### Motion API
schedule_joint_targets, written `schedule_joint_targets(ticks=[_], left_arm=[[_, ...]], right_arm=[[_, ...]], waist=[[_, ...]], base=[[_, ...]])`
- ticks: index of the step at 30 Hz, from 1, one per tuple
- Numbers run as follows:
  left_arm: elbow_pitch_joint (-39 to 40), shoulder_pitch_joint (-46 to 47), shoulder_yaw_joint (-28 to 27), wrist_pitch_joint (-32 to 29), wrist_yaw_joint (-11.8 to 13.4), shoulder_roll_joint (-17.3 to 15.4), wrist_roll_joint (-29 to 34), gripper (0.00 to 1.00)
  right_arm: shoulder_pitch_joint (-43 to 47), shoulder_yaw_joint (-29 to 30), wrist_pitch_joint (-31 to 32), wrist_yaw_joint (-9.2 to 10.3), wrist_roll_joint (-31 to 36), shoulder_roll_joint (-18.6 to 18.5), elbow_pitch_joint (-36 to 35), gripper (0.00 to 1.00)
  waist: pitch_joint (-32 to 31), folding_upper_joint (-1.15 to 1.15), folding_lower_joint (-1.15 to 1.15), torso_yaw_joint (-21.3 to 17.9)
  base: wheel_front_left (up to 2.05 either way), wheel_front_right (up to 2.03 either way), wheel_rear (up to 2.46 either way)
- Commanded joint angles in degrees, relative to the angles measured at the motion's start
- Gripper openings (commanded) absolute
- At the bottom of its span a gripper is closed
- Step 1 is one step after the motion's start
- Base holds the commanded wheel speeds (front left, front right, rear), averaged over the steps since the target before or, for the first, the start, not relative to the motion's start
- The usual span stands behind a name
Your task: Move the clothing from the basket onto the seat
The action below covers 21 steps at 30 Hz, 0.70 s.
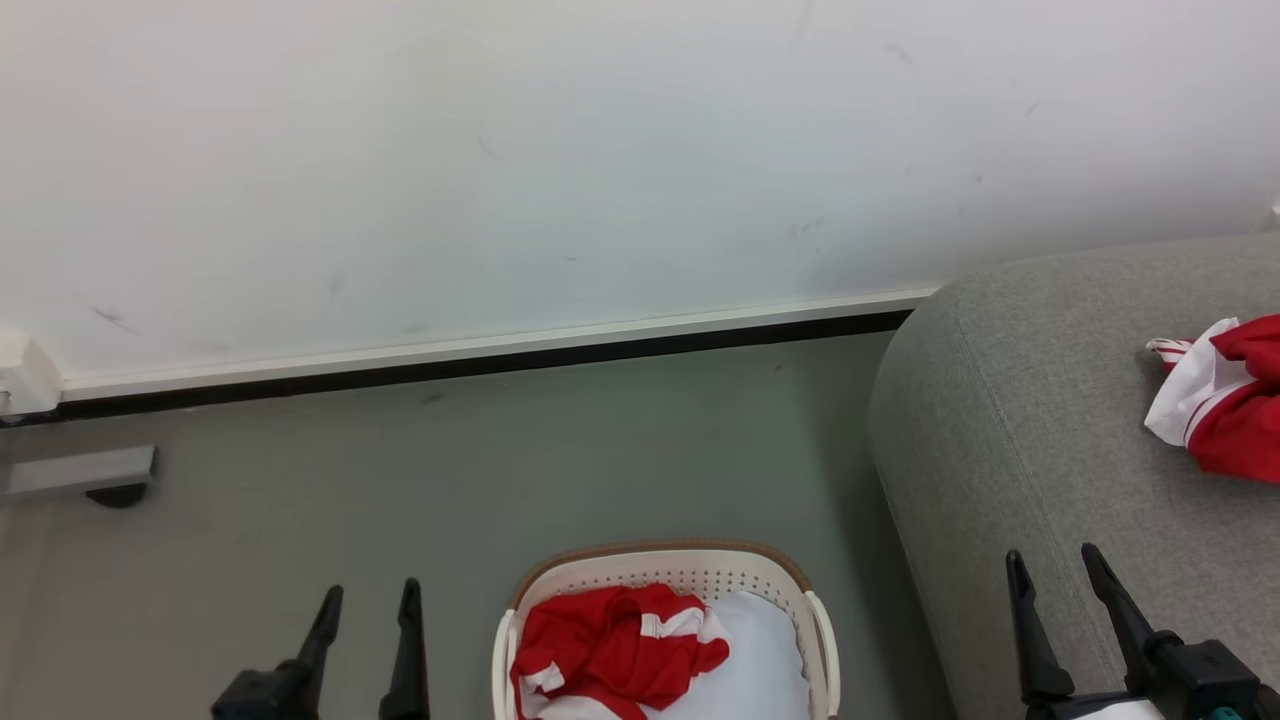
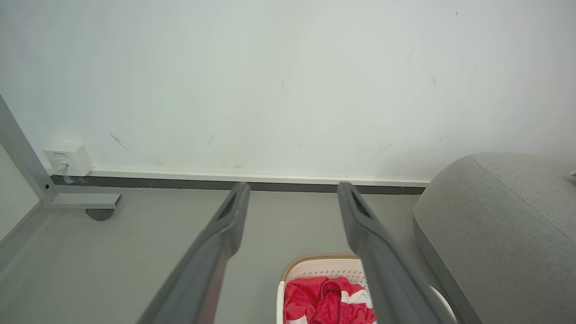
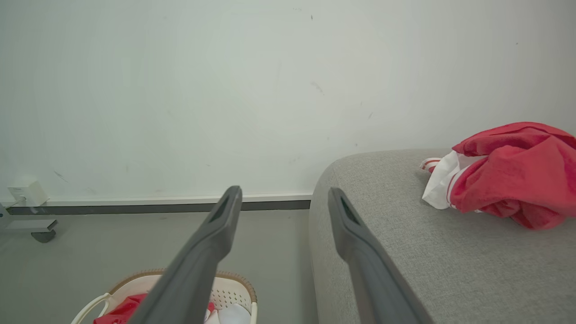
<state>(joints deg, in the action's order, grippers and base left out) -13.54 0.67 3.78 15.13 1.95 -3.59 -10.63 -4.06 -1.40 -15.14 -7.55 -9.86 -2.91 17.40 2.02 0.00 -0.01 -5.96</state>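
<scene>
Red clothing (image 1: 615,650) lies in the basket (image 1: 690,575) and on the seat (image 1: 1040,470).

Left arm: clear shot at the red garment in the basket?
Probably yes. The left gripper is open and empty, hanging beside the basket, and the red garment lies uncovered on top of the white cloth. Nothing stands between them; the gripper would only have to clear its rim.

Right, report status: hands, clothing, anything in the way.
Left hand open, empty. Right hand open, empty. One red garment in the basket; second garment on the seat. No obstruction seen.
</scene>
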Motion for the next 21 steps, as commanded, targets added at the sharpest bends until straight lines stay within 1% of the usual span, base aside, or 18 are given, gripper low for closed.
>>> schedule_joint_targets(ticks=[1,6,11,14,17,21], left_arm=[[0.3,-0.5,-0.5,0.0,-0.3,0.1,0.8,1.0],[-0.7,2.0,-0.2,0.0,-2.4,0.5,1.6,1.0],[-4.2,6.5,1.7,0.0,-4.2,0.5,2.6,1.0],[-8.7,10.0,3.8,0.0,-5.4,0.6,2.7,1.0],[-14.8,14.1,6.1,-0.3,-5.9,0.6,2.9,1.0],[-22.1,20.5,9.0,-3.6,-6.1,0.6,2.5,1.0]], right_arm=[[-0.2,-0.1,0.0,0.12,-0.3,0.0,0.1,1.0],[-2.0,-0.6,0.0,0.12,-0.9,0.0,-0.4,1.0],[-4.3,-0.9,0.0,0.12,-1.9,0.0,-1.2,1.0],[-5.6,-0.9,0.0,0.12,-2.7,0.0,-1.8,1.0],[-6.8,-1.4,0.0,0.12,-3.3,0.0,-2.3,1.0],[-9.2,-2.5,0.0,0.12,-4.4,0.0,-3.2,1.0]], waist=[[0.4,0.0,0.01,-0.4],[3.0,0.0,0.01,-1.9],[6.9,0.0,0.01,-4.0],[9.3,0.0,0.01,-5.1],[12.0,0.0,0.01,-6.5],[16.4,0.0,0.01,-8.4]], base=[[0.0,0.0,0.0],[0.0,0.0,0.0],[0.0,0.0,0.0],[0.0,0.0,0.0],[0.0,0.0,0.0],[0.0,0.0,0.0]])
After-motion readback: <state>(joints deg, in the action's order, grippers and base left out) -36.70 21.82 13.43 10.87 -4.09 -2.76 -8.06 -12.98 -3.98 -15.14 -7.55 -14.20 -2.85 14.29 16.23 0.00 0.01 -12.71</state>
